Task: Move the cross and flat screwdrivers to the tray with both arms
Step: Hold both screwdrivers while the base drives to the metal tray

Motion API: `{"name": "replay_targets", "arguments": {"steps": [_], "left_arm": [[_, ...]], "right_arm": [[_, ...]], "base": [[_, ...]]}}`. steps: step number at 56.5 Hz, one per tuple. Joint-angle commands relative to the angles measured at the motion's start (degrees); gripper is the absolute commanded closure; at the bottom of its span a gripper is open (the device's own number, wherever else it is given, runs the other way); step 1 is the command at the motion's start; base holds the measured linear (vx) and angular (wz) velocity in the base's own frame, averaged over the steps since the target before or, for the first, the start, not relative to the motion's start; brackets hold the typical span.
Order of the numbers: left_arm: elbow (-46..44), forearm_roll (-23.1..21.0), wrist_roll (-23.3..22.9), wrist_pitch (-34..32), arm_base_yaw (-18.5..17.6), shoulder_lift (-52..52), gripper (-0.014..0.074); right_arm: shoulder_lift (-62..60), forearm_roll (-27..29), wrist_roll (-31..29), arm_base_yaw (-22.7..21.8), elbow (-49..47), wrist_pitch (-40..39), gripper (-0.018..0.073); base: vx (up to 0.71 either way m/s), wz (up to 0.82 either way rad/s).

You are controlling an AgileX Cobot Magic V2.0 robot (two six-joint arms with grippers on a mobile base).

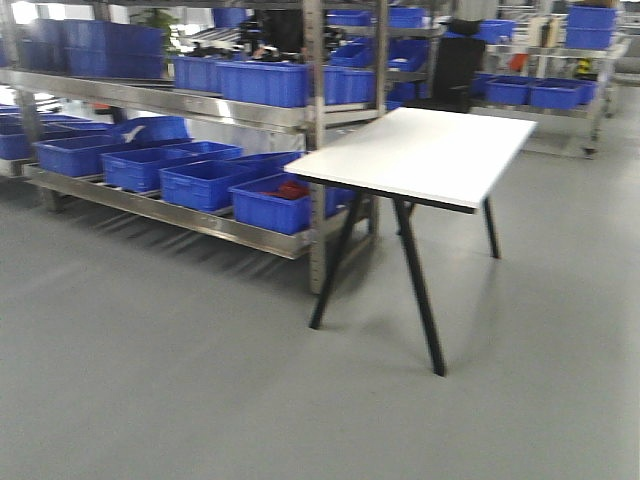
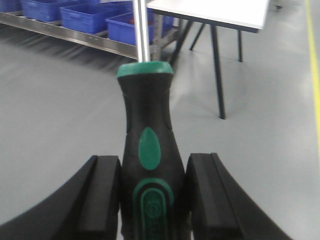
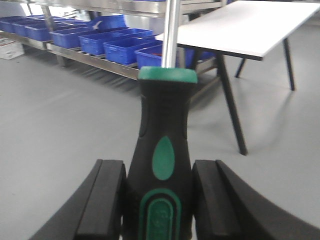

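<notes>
My left gripper (image 2: 154, 197) is shut on a black and green screwdriver (image 2: 149, 150); its steel shaft points up out of the frame, so the tip is hidden. My right gripper (image 3: 158, 200) is shut on a second black and green screwdriver (image 3: 164, 150), its shaft also running out of the top of the frame. I cannot tell which one is cross and which is flat. No tray shows in any view. Neither gripper shows in the front view.
A white table (image 1: 425, 152) on black legs stands ahead to the right, also in the left wrist view (image 2: 220, 11) and right wrist view (image 3: 250, 27). Steel shelving with several blue bins (image 1: 200, 180) runs along the left. Grey floor (image 1: 200, 380) lies in front.
</notes>
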Motion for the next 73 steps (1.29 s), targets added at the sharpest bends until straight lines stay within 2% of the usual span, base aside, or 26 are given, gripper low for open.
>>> {"name": "replay_targets", "arguments": {"steps": [1,41,73], "left_arm": [[-1.71,-0.43,0.0,-5.46,-0.22,0.22,0.0595],[-1.71,-0.43,0.0,-5.46,-0.22,0.22,0.0595],[-1.71,-0.43,0.0,-5.47,-0.22,0.22,0.0596]], "right_arm": [[0.09,-0.19,-0.18,0.04,-1.93,-5.57,0.0567],[0.09,-0.19,-0.18,0.04,-1.93,-5.57,0.0567],[0.09,-0.19,-0.18,0.04,-1.93,-5.57,0.0567]], "base": [[0.49,0.48],[0.51,0.58],[0.55,0.3]]}}
